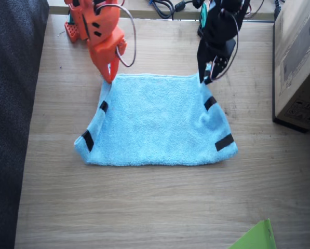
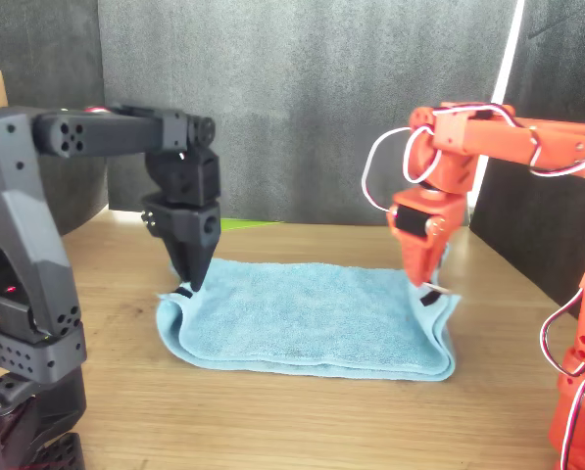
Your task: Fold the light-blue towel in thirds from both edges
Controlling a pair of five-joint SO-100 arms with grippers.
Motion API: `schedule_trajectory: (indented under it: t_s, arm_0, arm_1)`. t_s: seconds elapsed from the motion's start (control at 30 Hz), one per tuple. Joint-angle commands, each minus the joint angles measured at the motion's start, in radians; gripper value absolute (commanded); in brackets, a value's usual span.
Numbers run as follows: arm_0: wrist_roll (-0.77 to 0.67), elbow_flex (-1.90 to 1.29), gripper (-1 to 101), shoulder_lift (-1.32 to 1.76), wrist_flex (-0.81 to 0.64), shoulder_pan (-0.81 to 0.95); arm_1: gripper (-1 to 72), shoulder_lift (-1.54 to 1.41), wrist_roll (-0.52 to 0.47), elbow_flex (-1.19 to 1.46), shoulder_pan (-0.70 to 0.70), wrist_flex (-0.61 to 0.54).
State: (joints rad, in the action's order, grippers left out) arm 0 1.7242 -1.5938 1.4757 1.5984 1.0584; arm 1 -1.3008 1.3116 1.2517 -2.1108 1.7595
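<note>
The light-blue towel (image 1: 155, 122) (image 2: 302, 318) lies spread on the wooden table. Black tape strips (image 1: 87, 140) (image 1: 224, 141) mark its two short edges. The orange right gripper (image 1: 109, 78) (image 2: 422, 284) points down at the corner of one short edge nearest the arms' bases, shut on the cloth. The black left gripper (image 1: 204, 79) (image 2: 191, 282) pinches the matching corner of the other short edge, beside a tape strip. In the front view both pinched corners stand slightly raised off the table, and the cloth curls under them.
A cardboard box (image 1: 300, 57) stands close to the left arm's side of the towel. A green sheet corner (image 1: 256, 238) pokes in at the table's front edge. Dark fabric (image 1: 9, 104) borders the right arm's side. Cables (image 1: 162, 6) lie behind the bases.
</note>
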Motion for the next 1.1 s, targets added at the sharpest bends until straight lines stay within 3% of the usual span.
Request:
schedule_trajectory:
  t_s: [0.0,1.07]
  arm_0:
    - [0.017,0.06,0,-0.006,0.031,-0.014]
    - [0.052,0.382,0,-0.219,0.103,-0.241]
  arm_1:
    - [0.2,0.026,0.018,-0.097,-0.041,0.043]
    - [0.2,0.383,0.006,-0.589,-0.264,0.176]
